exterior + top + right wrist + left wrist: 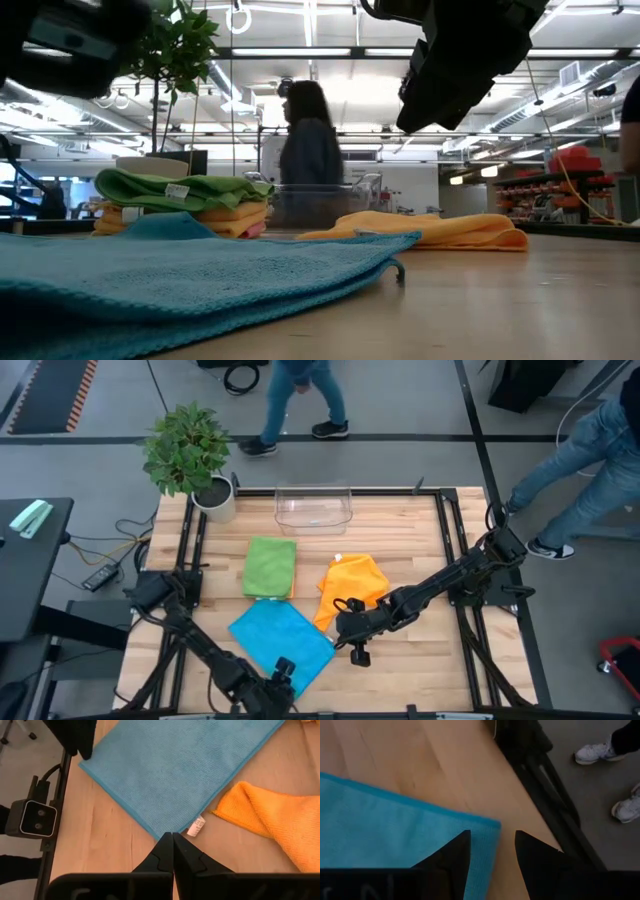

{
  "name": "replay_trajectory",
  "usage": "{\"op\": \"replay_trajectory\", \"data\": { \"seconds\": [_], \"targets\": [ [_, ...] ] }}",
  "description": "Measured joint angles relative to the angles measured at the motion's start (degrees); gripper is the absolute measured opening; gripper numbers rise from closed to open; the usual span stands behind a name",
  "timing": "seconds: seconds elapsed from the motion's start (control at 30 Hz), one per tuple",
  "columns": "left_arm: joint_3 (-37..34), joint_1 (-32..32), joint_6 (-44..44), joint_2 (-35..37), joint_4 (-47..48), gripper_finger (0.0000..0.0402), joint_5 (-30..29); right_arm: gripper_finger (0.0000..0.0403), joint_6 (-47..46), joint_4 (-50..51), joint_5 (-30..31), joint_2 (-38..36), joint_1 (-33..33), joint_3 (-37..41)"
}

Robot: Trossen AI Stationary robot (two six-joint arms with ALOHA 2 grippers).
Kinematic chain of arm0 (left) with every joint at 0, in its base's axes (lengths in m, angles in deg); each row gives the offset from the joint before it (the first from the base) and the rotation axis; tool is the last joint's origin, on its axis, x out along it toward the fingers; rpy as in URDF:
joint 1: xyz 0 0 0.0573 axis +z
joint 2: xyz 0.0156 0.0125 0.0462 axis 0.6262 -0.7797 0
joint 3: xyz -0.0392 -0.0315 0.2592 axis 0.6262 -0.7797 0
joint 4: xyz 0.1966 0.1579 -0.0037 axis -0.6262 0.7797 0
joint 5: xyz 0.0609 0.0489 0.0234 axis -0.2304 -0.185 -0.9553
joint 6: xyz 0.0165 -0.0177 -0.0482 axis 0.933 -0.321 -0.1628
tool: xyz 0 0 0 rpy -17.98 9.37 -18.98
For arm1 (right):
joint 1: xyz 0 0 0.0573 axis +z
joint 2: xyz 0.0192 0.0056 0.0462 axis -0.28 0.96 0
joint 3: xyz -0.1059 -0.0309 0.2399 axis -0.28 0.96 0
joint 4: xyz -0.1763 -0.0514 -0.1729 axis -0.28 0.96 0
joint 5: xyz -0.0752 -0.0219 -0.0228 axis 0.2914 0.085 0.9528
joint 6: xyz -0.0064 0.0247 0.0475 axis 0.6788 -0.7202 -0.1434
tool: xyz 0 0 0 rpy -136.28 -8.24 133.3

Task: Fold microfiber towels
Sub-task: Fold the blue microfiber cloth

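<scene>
Blue towel (pixel 190 765): soft, matt, finely napped cloth; orange towel (pixel 280 825) fuzzier; table (pixel 115 850) smooth pale wood; bin (pixel 314 508) clear plastic.

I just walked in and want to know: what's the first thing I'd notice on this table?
Probably the bright blue towel, spread flat at the table's near edge, with the left end effector open over its corner. Next to it lies a crumpled orange towel, the shut right end effector hovering between the two. Behind them a green towel tops a neat folded stack.

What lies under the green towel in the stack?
Under the green towel the low view shows orange cloth and a pink edge. Anything deeper in the stack is covered.
</scene>
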Motion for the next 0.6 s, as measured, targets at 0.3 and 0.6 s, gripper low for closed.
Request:
{"op": "replay_trajectory", "data": {
  "seconds": [0.3, 0.6],
  "targets": [
    [0.0, 0.8, -0.4, -2.3, -1.2, 0.0158, 6.4, 0.0004, -0.5, 0.2, 0.0, 0.0, 0.0, 0.0],
    [0.2, 1.8, -5.0, -2.9, 0.2, 0.0115, 7.8, 0.0033, 20.7, -1.6, 1.7, 0.6, 3.5, 0.1]
  ]
}}
